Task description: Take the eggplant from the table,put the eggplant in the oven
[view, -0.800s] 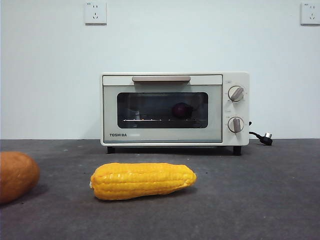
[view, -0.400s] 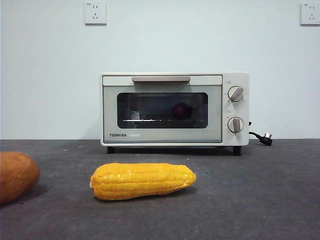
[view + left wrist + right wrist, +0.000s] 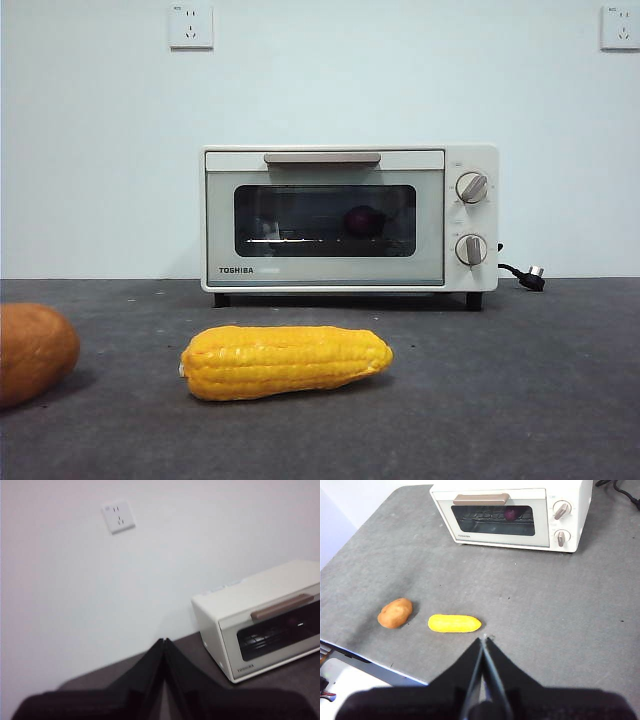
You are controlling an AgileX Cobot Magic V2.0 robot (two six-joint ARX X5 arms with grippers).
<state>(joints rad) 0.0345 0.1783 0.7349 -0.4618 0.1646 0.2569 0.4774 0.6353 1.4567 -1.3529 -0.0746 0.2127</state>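
I find the dark purple, rounded eggplant (image 3: 364,221) already inside the small cream-white Toshiba toaster oven (image 3: 348,218), sitting on the wire rack behind the shut glass door, toward the knob side. Only its rounded end shows, so I read its long axis as running back into the oven. My left gripper (image 3: 164,642) is pinched fully together and holds nothing, raised off to the oven's handle-end side. My right gripper (image 3: 483,640) is likewise closed and empty, hanging high over the dark grey speckled counter (image 3: 545,600), with the yellow corn cob (image 3: 454,623) between it and the oven. I judge the placing done; neither arm need reach.
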